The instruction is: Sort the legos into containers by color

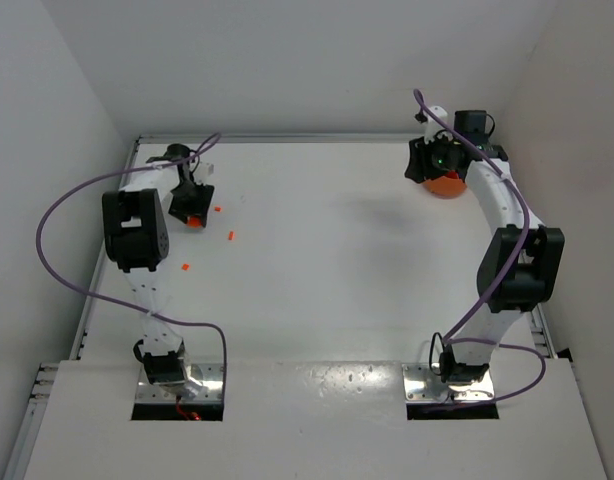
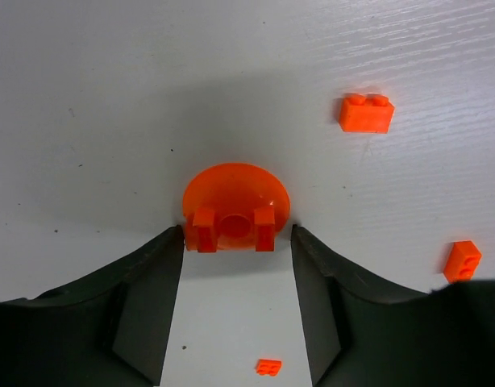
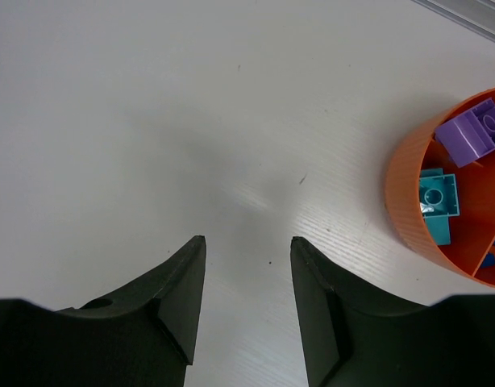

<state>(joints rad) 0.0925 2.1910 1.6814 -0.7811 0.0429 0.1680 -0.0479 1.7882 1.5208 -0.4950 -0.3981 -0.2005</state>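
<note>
My left gripper (image 2: 237, 232) is at the far left of the table (image 1: 192, 212), its jaws open and closing around a round orange lego piece (image 2: 235, 197) with two small blocks on its face. Loose orange legos lie around it: one ahead to the right (image 2: 366, 114), one at the right (image 2: 462, 260), one between the fingers further back (image 2: 268, 368). My right gripper (image 3: 247, 242) stands open over bare table at the far right (image 1: 427, 165), with nothing between its fingers. Just to its right is the orange container (image 3: 453, 193), holding purple, teal and blue bricks.
The white side walls stand close to both grippers, and a metal rail (image 3: 465, 18) runs along the table edge beyond the orange bowl. In the top view three small orange bricks (image 1: 230, 236) lie scattered right of and below the left gripper.
</note>
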